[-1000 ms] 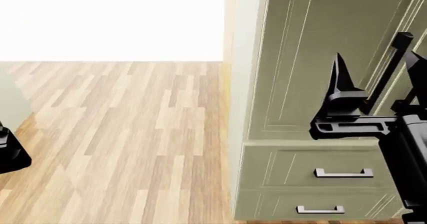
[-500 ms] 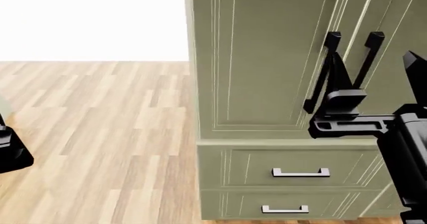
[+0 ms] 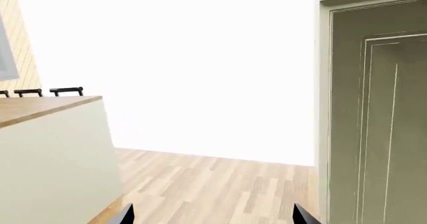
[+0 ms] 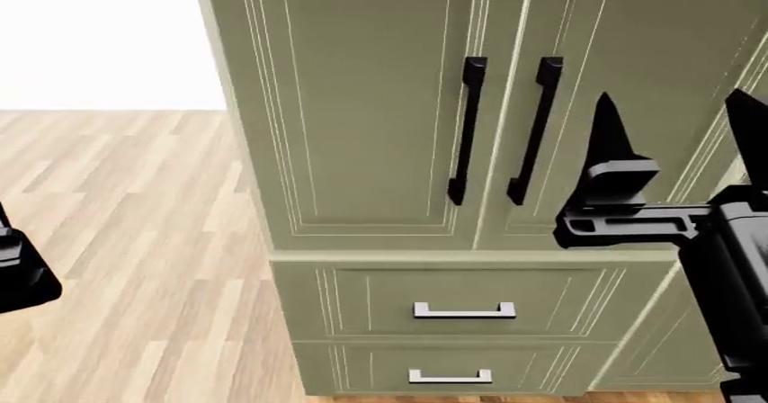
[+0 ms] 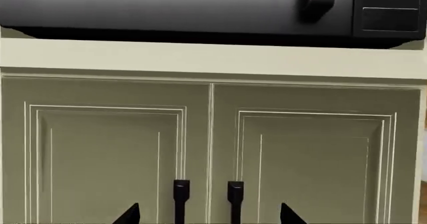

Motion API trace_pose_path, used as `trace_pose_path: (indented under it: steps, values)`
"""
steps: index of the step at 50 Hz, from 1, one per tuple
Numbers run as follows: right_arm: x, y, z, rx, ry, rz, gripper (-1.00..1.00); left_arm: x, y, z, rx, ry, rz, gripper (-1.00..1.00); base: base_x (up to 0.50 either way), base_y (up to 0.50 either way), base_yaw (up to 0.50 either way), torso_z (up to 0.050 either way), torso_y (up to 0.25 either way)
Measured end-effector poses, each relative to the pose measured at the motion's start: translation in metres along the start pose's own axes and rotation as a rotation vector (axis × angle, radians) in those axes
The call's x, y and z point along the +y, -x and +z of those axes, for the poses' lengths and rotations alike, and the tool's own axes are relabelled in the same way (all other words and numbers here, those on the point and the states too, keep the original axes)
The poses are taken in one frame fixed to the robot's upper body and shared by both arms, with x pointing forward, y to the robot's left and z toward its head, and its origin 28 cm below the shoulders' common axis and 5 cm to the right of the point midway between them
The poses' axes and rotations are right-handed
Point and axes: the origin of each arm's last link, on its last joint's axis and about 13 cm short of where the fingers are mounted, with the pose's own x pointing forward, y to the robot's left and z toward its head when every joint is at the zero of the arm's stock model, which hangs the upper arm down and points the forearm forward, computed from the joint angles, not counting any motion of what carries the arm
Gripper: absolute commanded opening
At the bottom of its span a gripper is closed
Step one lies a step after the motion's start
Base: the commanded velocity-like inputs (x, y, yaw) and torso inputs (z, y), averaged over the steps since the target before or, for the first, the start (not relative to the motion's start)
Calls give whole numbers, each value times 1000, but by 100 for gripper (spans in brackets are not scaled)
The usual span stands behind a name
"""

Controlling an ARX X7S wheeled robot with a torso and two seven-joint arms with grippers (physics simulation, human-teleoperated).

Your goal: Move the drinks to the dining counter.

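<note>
The sage-green cabinet (image 4: 372, 133) looks matt painted with grooved panels, its door handles (image 4: 466, 129) matt black, drawer pulls (image 4: 465, 310) brushed silvery metal, and the floor (image 4: 132, 241) pale wood planks.

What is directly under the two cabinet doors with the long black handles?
Under the two doors sit two drawers, stacked: the upper drawer and the lower drawer, each with a silver handle. Both are shut, so their contents cannot be seen. No drinks are in view.
</note>
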Motion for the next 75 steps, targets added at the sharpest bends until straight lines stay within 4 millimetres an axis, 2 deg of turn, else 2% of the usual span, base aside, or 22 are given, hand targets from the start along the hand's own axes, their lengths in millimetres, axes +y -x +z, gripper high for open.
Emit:
trace_pose_path:
  steps: [75]
  values:
    - [2,-2,2,4,7,1,100,-1,-2,-2,1,4,-17,100,0,-500,0,0,0]
